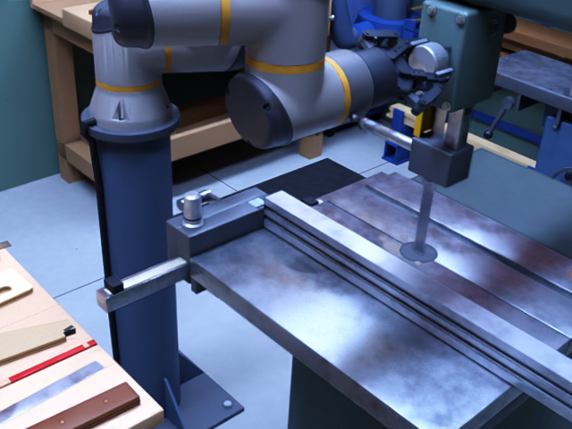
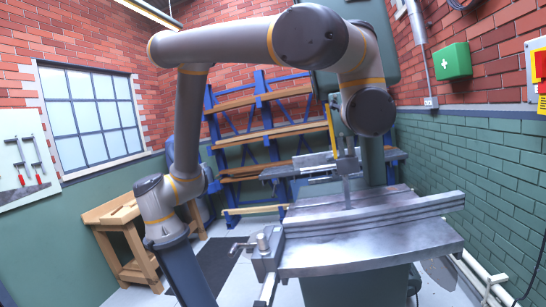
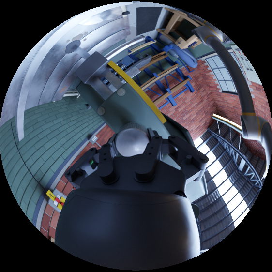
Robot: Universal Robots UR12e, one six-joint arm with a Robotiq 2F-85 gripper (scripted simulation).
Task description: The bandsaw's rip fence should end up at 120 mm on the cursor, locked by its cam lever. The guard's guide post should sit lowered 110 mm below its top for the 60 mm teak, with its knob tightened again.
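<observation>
The round silver guide-post knob (image 1: 429, 57) (image 3: 132, 142) sticks out of the green upper housing of the bandsaw, and my gripper (image 1: 427, 70) (image 3: 133, 149) is closed around it, reaching in from the left. Below the housing the guide post (image 1: 457, 127) carries the grey guard block (image 1: 440, 160) (image 2: 346, 165) above the blade (image 1: 424, 214). The rip fence (image 1: 397, 277) (image 2: 372, 214) lies along the steel table left of the blade. Its head (image 1: 217, 221) sits on the front rail, with the cam lever (image 2: 238, 247) and a silver post (image 1: 192, 208) on top.
The steel saw table (image 1: 351, 323) fills the foreground. The arm's blue pedestal (image 1: 136, 258) stands at the table's left. A bench with sticks and a rule (image 1: 41, 365) sits lower left. Timber racks (image 2: 263, 130) and a wooden workbench (image 2: 122, 236) stand behind.
</observation>
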